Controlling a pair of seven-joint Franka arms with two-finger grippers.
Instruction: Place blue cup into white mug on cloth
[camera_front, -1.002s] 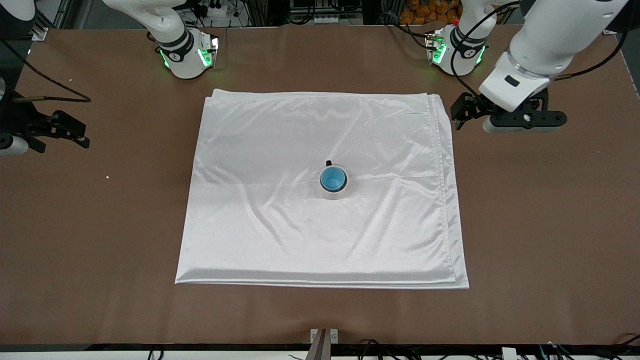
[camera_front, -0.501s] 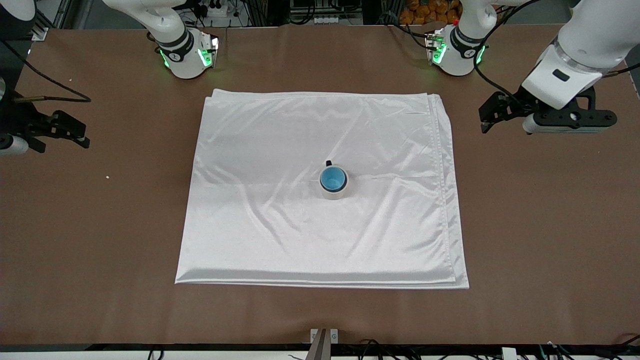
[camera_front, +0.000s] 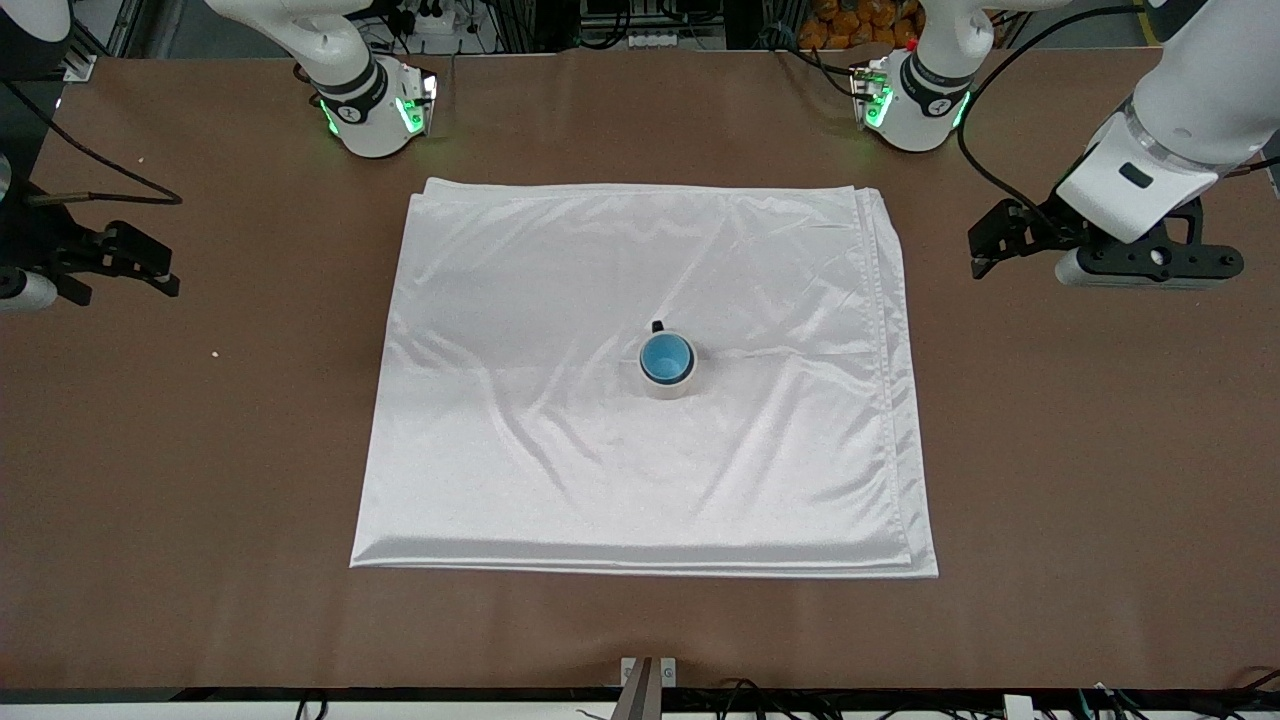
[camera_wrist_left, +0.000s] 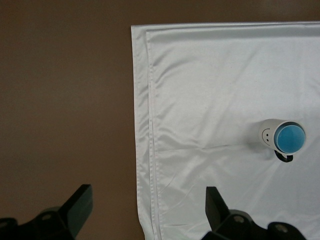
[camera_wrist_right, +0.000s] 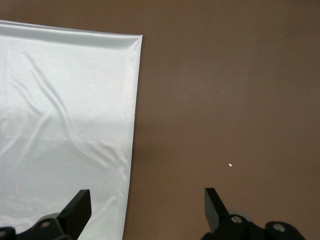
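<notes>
Over bare tabletop (camera_front: 1100, 420) at the left arm's end, just off the cloth (camera_front: 560, 450), the left gripper (camera_front: 1000, 245) hangs with its fingers (camera_wrist_left: 77, 205) spread wide, holding and touching nothing. Near the cloth's middle the white mug (camera_front: 668, 378) stands upright, mouth up, black handle toward the robots' bases, with the blue cup (camera_front: 666, 358) nested upright inside it. Over the tabletop at its own end, the right gripper (camera_front: 150, 268) waits, fingers (camera_wrist_right: 214, 204) likewise apart and empty.

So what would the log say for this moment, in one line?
blue cup: inside white mug | mug: on cloth | left gripper: open, over bare table | right gripper: open, waiting
</notes>
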